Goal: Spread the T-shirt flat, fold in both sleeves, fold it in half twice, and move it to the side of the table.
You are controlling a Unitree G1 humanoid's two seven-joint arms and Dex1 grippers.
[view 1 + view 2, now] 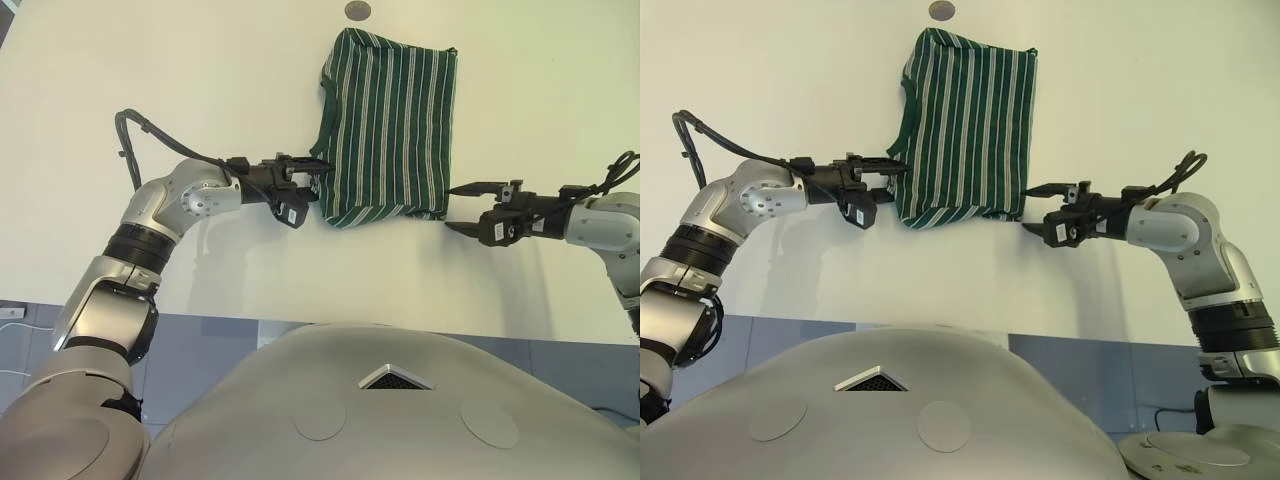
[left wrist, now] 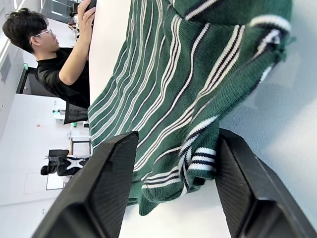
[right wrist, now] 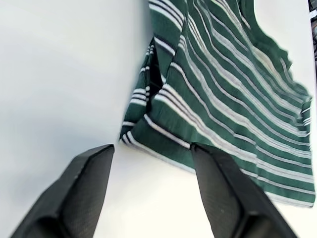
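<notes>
Head view: the folded T-shirt (image 1: 388, 125) lies on the table (image 1: 150, 60), my left gripper (image 1: 322, 181) released at its near-left corner and my right gripper (image 1: 450, 208) released just off the near-right one. Left wrist: the hem corner sits between the fingers (image 2: 106, 193), so I'd pinch every layer. Right wrist: the corner lies ahead, untouched; I'd slide in low, then lift both together.

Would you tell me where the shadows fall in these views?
Left eye view: the left gripper casts a soft grey shadow on the white table beside it; left wrist view: the green white-striped T-shirt shades the table beside its corner; right wrist view: darkness inside its fold.
</notes>
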